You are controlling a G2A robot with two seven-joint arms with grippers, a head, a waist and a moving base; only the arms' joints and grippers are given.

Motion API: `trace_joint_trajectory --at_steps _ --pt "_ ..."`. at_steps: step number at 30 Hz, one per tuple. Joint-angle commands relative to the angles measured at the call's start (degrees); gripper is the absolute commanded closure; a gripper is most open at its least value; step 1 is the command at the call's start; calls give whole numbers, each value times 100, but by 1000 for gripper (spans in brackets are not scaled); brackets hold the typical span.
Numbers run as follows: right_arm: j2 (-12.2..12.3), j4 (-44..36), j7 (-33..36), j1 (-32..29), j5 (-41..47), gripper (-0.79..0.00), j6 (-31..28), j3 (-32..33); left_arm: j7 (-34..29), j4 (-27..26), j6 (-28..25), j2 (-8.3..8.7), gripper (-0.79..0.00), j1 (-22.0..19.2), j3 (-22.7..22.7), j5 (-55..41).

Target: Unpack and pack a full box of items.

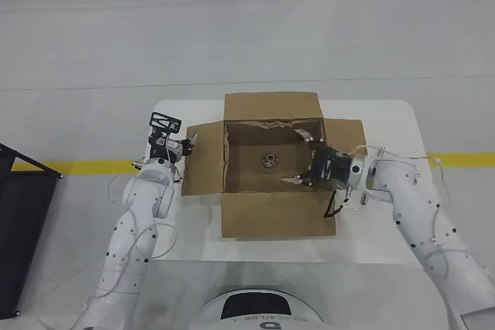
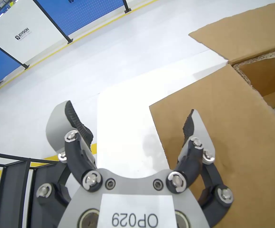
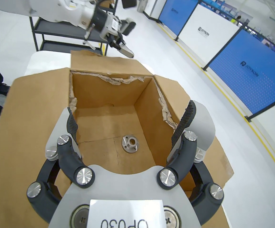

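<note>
Surface point(image 1: 371, 247): white, rounded corners, bare strip along the near edge.
Floor point(image 1: 247, 41): pale grey, smooth, on every side of the surface.
Yellow line point(image 1: 82, 167): painted on the floor, straight, showing at both ends of the surface.
Black rack point(image 1: 8, 231): dark metal frame with flat shelves, standing on the floor just beyond the surface's left end.
Blue panel point(image 2: 80, 5): dotted face, black frame and feet, upright in a row well apart from the surface.
White panel point(image 2: 25, 31): next in the same row, touching the blue one's frame, another yellow floor line in front.
</note>
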Motion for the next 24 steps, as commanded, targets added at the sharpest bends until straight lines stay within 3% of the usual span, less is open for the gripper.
trace_joint_trajectory --at_steps 1,4,9,11,13,24 --pt "-137 313 878 503 383 -785 78 -402 -1 0 0 0 -785 0 -1 0" --pt "-418 919 1924 1202 944 -785 393 -1097 -1 0 0 0 -785 0 -1 0" --pt "-867 1855 3046 1997 1476 -505 741 -2052 -1 0 0 0 -785 0 -1 0" --pt "-1053 2224 3379 2264 1675 -477 866 -2350 -1 0 0 0 -785 0 -1 0" --pt "-1197 2551 3641 2450 1792 -394 947 -2566 -1 0 0 0 -785 0 -1 0" --pt "-1912 4093 4167 3093 2061 -376 1367 -3365 -1 0 0 0 -785 0 -1 0"
